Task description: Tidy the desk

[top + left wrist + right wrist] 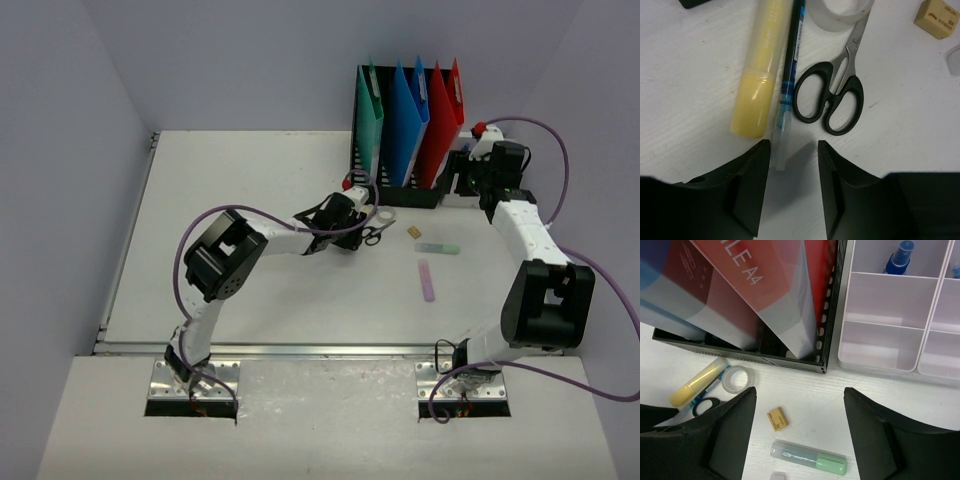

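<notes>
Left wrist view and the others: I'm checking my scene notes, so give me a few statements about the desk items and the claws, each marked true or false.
1. The left claw is open and holds nothing. True.
2. The yellow highlighter lies alongside the pen. True.
3. The scissors have their blades spread wide. False: the blades are closed.
4. The eraser sits inside the clear compartment box. False: it lies on the desk, outside the box.
5. The right claw grips the green highlighter. False: the claw is open, and the highlighter lies free on the desk.
</notes>
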Motion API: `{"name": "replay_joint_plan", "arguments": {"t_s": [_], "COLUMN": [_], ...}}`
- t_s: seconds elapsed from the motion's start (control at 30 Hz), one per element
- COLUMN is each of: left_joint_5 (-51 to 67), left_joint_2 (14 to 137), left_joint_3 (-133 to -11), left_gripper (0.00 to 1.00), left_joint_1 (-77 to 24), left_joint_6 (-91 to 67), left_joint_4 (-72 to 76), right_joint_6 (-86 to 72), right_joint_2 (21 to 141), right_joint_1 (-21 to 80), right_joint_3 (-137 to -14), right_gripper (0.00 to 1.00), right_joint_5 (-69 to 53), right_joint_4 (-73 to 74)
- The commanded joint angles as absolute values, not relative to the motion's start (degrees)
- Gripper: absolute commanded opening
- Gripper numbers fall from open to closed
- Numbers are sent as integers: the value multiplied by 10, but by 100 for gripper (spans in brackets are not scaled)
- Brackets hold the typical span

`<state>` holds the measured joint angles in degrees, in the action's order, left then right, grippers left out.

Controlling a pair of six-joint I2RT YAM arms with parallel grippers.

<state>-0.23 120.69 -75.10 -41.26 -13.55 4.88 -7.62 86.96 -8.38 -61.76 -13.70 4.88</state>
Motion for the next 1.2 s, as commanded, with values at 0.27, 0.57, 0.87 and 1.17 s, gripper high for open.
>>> {"name": "replay_joint_plan", "arguments": {"t_s": [0.27, 0.57, 0.87, 1.17], "left_joint_5": [-87, -12, 246, 357], "left_joint_2": [1266, 1174, 1047, 993], "left_joint_3": [-813, -770, -730, -651], "left_gripper": [13, 0, 0, 0], "left_joint_1": [-421, -409, -353, -330], "left_joint_6": [-129, -171, -364, -516], "left_joint_4": [-45, -71, -146, -98], "right_joint_6": [-15, 216, 690, 789], "right_joint_2": [822, 730, 538, 542], "right_joint_1": [-82, -53, 109, 288], "right_joint_3": [-623, -562, -371, -365], "right_gripper": [71, 72, 67, 55], "right_joint_5": [-238, -440, -465, -401], "right_joint_4": [67, 128, 143, 140]}}
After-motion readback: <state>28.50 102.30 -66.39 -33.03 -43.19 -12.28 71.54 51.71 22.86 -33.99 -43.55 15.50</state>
